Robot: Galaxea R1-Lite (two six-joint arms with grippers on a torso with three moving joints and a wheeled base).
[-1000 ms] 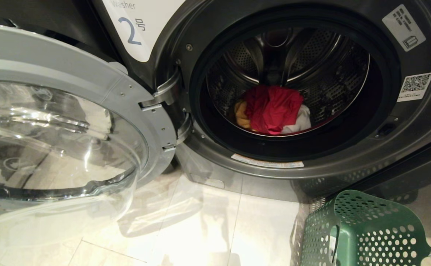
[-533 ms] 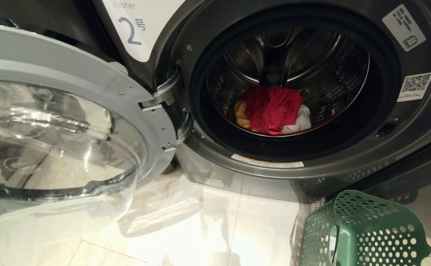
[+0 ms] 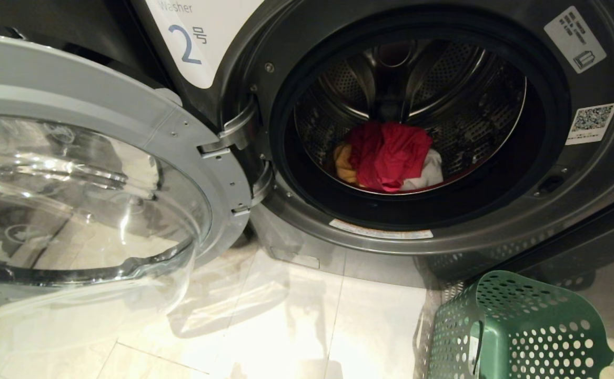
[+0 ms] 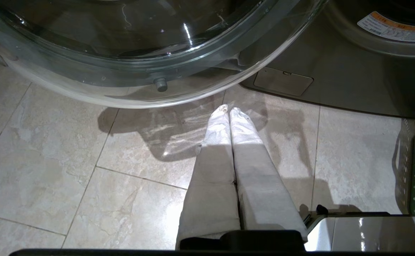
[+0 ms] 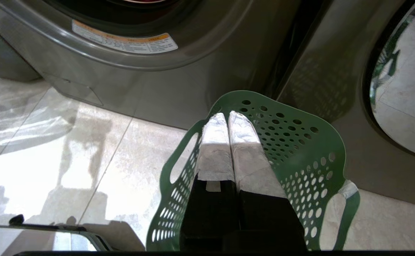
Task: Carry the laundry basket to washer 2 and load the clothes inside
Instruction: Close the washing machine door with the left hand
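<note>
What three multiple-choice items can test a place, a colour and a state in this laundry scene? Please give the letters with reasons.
1. Where do the clothes lie?
A. on the floor
B. inside the drum of washer 2
C. in the laundry basket

2. What colour is the top garment of the pile?
A. red
B. blue
C. black

3. How does the door of washer 2 stand?
A. shut
B. taken off
C. swung open to the left

Answers: 1 B, the pile shows through the round opening. 2 A, red cloth covers the yellow and white pieces. 3 C, the glass door hangs on its hinges beside the open drum.
</note>
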